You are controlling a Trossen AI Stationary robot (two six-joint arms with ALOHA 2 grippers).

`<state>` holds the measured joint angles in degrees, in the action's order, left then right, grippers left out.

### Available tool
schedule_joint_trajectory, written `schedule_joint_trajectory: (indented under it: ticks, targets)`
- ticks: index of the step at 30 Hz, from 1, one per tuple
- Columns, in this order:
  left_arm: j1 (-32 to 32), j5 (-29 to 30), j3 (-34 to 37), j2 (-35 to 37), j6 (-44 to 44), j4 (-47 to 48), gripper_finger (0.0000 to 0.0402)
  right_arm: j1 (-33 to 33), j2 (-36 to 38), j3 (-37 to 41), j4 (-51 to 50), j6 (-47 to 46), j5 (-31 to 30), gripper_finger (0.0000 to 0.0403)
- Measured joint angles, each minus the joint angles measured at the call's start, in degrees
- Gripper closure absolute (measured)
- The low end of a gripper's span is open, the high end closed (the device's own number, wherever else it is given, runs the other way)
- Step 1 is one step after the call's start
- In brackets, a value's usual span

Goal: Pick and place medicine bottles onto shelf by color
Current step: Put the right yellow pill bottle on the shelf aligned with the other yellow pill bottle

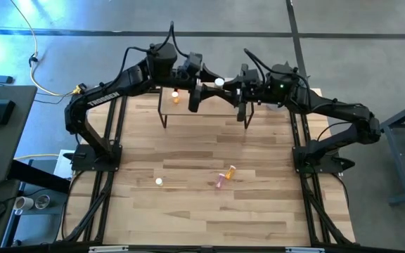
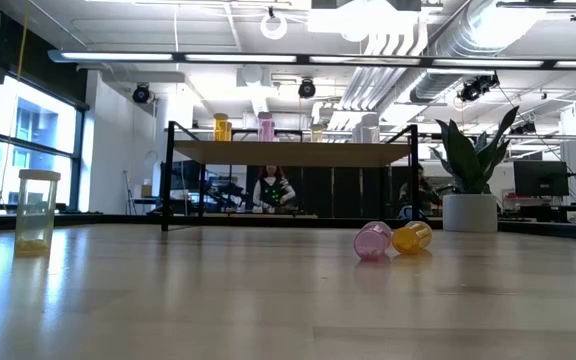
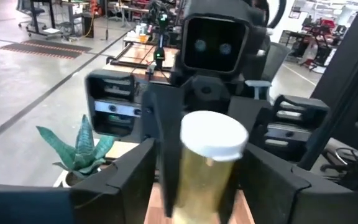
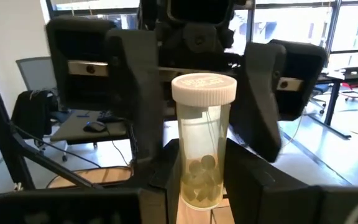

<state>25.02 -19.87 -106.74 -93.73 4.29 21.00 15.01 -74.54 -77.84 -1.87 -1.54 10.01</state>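
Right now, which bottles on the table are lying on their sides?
The pink bottle and the yellow bottle, lying together mid-table; the lone bottle farther left stands upright.

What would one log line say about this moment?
right gripper: shut on white-capped bottle | left gripper: open around it | where: over shelf

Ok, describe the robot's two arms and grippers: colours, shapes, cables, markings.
Both arms are black and jointed, rising from black bases at the table's sides. The left arm carries white lettering and an orange-yellow fitting; black cables loop over both. The right arm shows a small green light. The left gripper and right gripper have flat, blocky black fingers.
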Motion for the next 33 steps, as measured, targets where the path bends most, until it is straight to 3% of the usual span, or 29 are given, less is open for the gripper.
schedule_joint_trajectory:
  ticks: [12,24,33]
  targets:
    - [0.04,1.02,0.00,-0.01,-1.70,-0.05,0.0261,-0.16,0.00,0.00,0.76,-0.12,-0.69,0.0316]
    - [0.04,1.07,0.00,0.02,-3.53,0.03,0.0273,-0.18,0.00,0.00,0.51,0.01,-2.48,0.0315]
    - [0.09,2.33,0.09,-0.05,-4.96,1.76,0.0274,-0.05,0.07,-0.09,-3.16,0.50,-4.23,0.0264]
